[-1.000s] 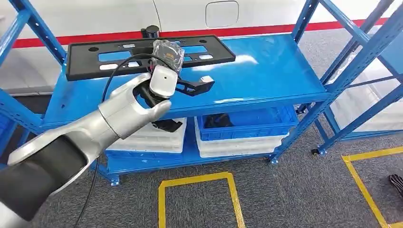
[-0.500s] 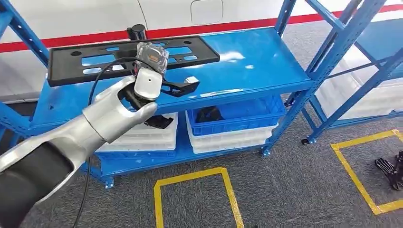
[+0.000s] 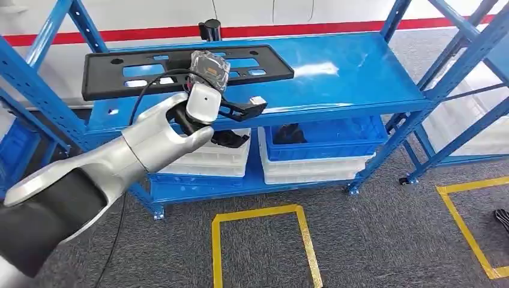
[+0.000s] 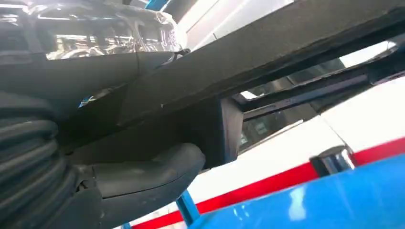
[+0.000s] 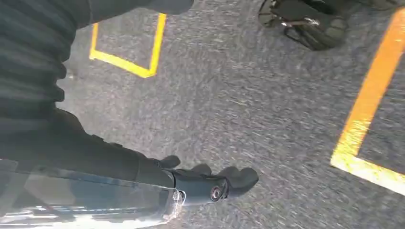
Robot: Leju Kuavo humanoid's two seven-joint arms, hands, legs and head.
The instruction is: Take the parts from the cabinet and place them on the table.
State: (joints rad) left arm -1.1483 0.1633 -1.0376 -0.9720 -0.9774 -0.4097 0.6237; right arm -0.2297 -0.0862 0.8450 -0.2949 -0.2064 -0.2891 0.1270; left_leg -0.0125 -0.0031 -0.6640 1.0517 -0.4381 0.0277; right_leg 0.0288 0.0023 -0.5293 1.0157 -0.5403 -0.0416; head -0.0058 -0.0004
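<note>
You were in a workshop or warehouse bay. Blue steel shelving point(image 3: 336, 72) held stacked white and blue plastic bins point(image 3: 318, 157), yellow tape outlines point(image 3: 264, 240) marked the grey carpeted floor point(image 3: 372, 234), and a red stripe point(image 3: 336, 27) ran along the white wall.

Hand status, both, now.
Left hand: gripping a black bracket part, above the front edge of the blue shelf.
Right hand: hanging over the grey floor; fingers spread open, holding nothing.

Held above the blue shelf point(image 3: 336, 78), the long black panel point(image 3: 180, 69) blocks the view of the rear left, while the surface right of it lies open.
</note>
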